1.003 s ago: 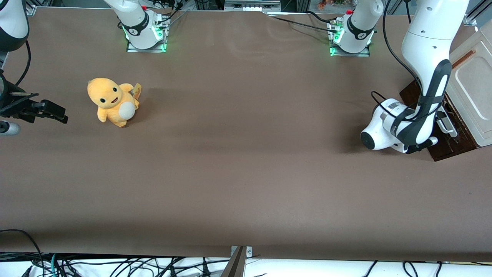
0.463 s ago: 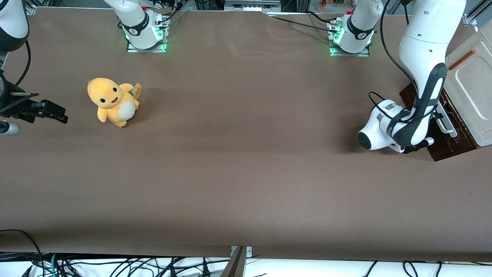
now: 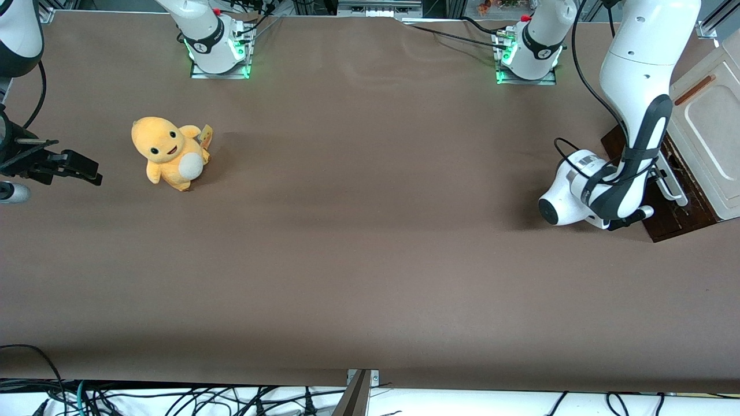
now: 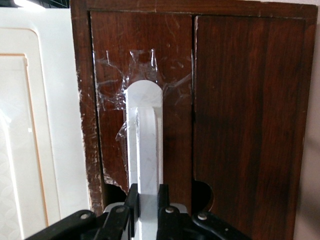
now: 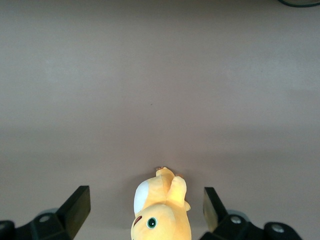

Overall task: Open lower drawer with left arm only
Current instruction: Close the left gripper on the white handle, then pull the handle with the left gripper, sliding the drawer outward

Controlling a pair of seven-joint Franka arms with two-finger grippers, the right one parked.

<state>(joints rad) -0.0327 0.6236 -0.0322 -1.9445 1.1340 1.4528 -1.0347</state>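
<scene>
Front view: the left arm (image 3: 633, 124) reaches down at the working arm's end of the brown tabletop (image 3: 358, 260), its wrist low in front of the lower drawer (image 3: 673, 211), whose dark front sits beside a cream panel (image 3: 708, 124). A yellow plush toy (image 3: 169, 152) stands toward the parked arm's end.

Left wrist view: the gripper (image 4: 146, 212) has its jaws pinching the white bar handle (image 4: 146, 150) on the lower drawer's dark brown front, with the cream panel beside it

Dark-brown lower drawer (image 4: 145, 75) (white bar handle (image 4: 145, 150)) clamped by pincer (image 4: 146, 202)
</scene>
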